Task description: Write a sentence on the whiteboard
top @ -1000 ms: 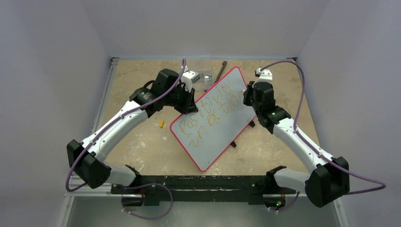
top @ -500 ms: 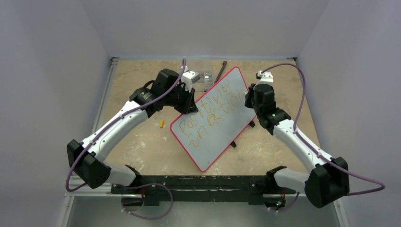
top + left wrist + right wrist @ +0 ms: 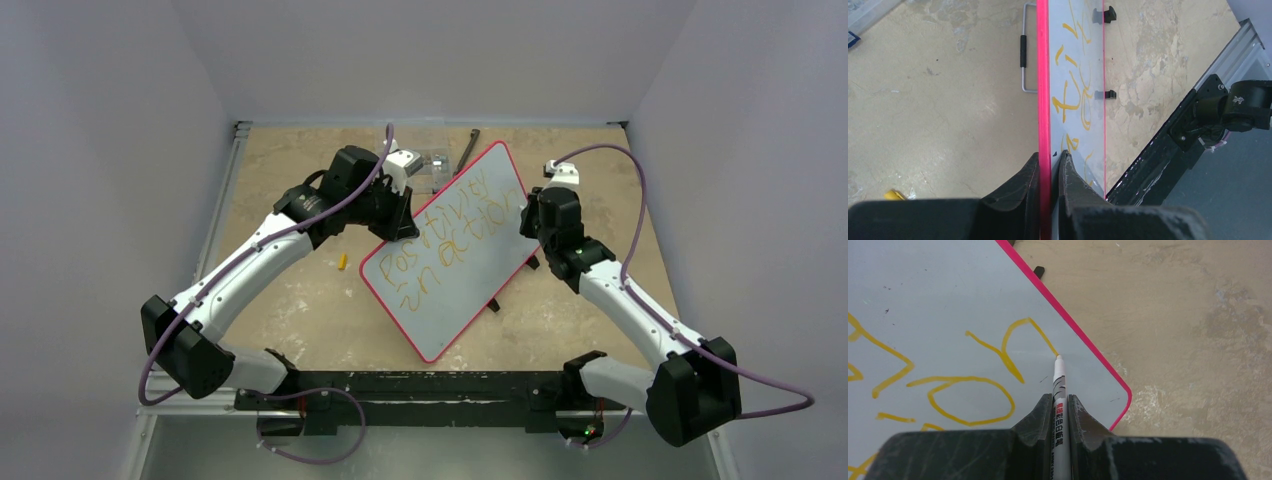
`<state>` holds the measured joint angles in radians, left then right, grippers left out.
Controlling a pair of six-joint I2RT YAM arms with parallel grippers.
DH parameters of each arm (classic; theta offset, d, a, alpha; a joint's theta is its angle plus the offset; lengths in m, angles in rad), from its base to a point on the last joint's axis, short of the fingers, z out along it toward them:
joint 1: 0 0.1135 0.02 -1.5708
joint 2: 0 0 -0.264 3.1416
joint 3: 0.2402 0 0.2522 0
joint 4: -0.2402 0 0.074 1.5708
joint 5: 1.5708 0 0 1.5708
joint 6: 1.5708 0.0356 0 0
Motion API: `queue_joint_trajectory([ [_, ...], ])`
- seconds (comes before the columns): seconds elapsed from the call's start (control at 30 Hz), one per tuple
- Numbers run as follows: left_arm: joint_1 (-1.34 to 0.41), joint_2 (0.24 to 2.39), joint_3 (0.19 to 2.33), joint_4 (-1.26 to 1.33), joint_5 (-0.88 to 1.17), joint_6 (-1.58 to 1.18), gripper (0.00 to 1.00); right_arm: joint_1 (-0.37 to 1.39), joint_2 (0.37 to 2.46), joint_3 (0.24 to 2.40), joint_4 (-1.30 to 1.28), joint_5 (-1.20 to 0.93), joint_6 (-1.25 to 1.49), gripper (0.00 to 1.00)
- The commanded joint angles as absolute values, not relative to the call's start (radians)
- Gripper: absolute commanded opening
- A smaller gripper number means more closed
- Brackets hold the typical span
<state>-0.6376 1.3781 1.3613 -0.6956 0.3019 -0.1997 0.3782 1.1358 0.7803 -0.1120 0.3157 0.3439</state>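
Observation:
The whiteboard (image 3: 455,255) with its red-pink frame lies tilted across the table's middle. The sentence (image 3: 450,235) in orange-yellow reads "Positivity in action" in two lines. My left gripper (image 3: 400,222) is shut on the board's upper left edge; in the left wrist view its fingers clamp the pink frame (image 3: 1044,100). My right gripper (image 3: 530,212) is shut on a white marker (image 3: 1059,405), whose tip touches the end of the final "n" stroke (image 3: 1018,347) near the board's pink edge (image 3: 1088,347).
A small yellow marker cap (image 3: 341,262) lies on the table left of the board. A clear plastic box (image 3: 433,167) and a dark strap (image 3: 470,148) lie at the back. The black base rail (image 3: 420,385) runs along the near edge.
My right gripper has moved toward the near right along the board's right edge, finishing the last letter "n". The left arm and the board have not moved.

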Motion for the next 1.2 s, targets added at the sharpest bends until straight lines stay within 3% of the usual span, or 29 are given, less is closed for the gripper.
queue_joint_trajectory([
  [0.0,-0.654,1.360,1.344,-0.761,0.200,-0.075,0.00,0.383,1.128,0.767,-0.110,0.260,0.367,0.00],
  [0.77,-0.653,1.359,1.341,-0.763,0.170,-0.071,0.00,0.383,0.904,0.798,-0.292,0.250,0.391,0.00],
  [1.17,-0.654,1.375,1.341,-0.767,0.153,-0.070,0.00,0.383,0.808,0.671,-0.288,0.273,0.540,0.00],
])
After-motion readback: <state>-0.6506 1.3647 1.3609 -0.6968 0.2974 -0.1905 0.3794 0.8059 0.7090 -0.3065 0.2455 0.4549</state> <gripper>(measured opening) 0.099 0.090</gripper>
